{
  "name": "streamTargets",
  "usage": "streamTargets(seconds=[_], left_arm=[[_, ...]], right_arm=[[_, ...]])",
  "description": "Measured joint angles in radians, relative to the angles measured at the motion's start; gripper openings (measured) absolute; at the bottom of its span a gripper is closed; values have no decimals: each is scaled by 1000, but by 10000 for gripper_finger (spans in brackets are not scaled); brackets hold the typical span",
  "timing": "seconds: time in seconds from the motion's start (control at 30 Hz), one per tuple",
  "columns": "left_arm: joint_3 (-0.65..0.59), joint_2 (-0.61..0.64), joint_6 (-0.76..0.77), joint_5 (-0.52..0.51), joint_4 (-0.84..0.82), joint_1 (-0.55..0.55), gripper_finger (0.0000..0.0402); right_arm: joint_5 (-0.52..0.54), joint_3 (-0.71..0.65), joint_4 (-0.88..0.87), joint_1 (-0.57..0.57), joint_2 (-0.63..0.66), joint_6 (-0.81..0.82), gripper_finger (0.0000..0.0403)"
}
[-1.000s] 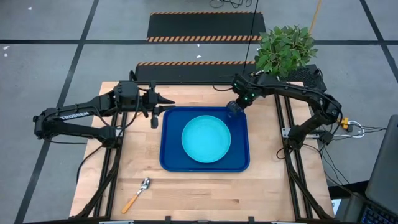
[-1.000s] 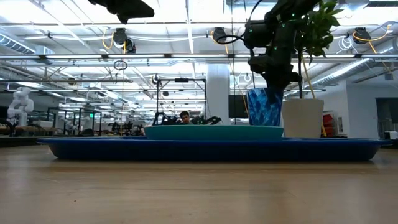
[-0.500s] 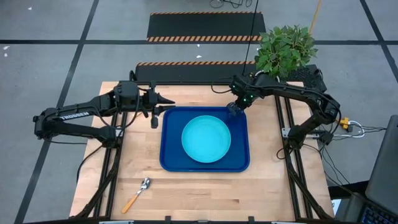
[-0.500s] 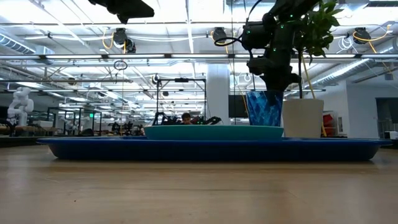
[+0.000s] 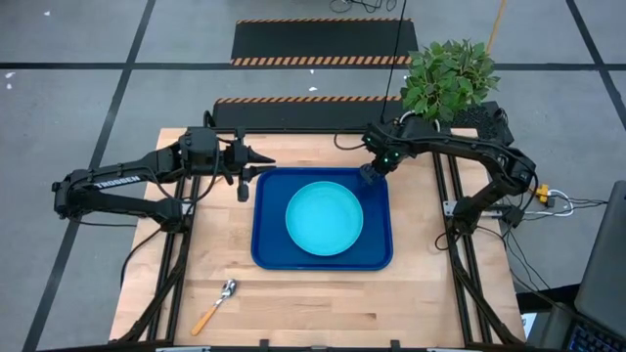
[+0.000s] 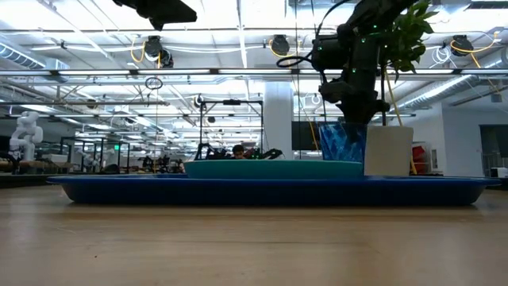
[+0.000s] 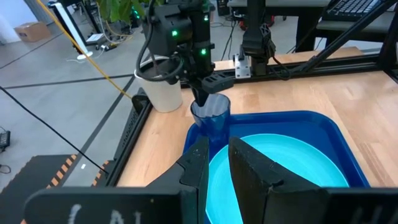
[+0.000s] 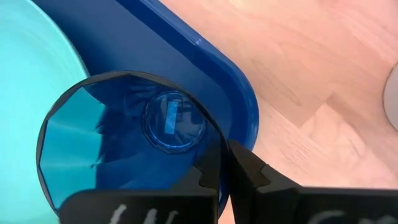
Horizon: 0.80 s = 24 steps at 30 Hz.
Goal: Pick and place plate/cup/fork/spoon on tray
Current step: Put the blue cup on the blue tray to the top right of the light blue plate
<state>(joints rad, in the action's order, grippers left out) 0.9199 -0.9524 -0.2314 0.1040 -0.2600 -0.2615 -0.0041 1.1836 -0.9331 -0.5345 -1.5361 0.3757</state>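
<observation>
1. The right gripper (image 5: 370, 172) hung over the far right corner of the tray (image 5: 269, 256), its fingers pinched tight on the rim of the cup (image 7: 210, 115).
2. The cup stood upright directly under that gripper, inside the tray's corner; I couldn't tell whether its base touched the tray floor.
3. The plate (image 5: 324, 218) lay flat in the middle of the tray, just beside the cup and nearer the table's front than the right gripper.
4. A white pot (image 7: 160, 89) with a green plant (image 5: 448, 78) stood behind the right gripper, off the tray.
5. The left gripper (image 5: 256, 162) hovered above the tray's far left corner, well apart from the right one, its fingers (image 7: 256, 169) slightly parted and holding nothing.
6. The spoon (image 5: 216, 305) lay on the table (image 5: 210, 249) near the front edge, far from both grippers.
</observation>
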Motion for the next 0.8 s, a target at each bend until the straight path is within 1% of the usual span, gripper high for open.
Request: streamTargets(seconds=[0.4, 0.5, 0.8], left_arm=[[0, 0, -1, 0, 0, 0, 67], [0, 0, -1, 0, 0, 0, 67], [0, 0, -1, 0, -1, 0, 67]], right_arm=[[-1, -7, 20, 0, 0, -8, 2], [-1, -8, 32, 0, 0, -11, 15], [-1, -10, 28, 0, 4, 2, 73]])
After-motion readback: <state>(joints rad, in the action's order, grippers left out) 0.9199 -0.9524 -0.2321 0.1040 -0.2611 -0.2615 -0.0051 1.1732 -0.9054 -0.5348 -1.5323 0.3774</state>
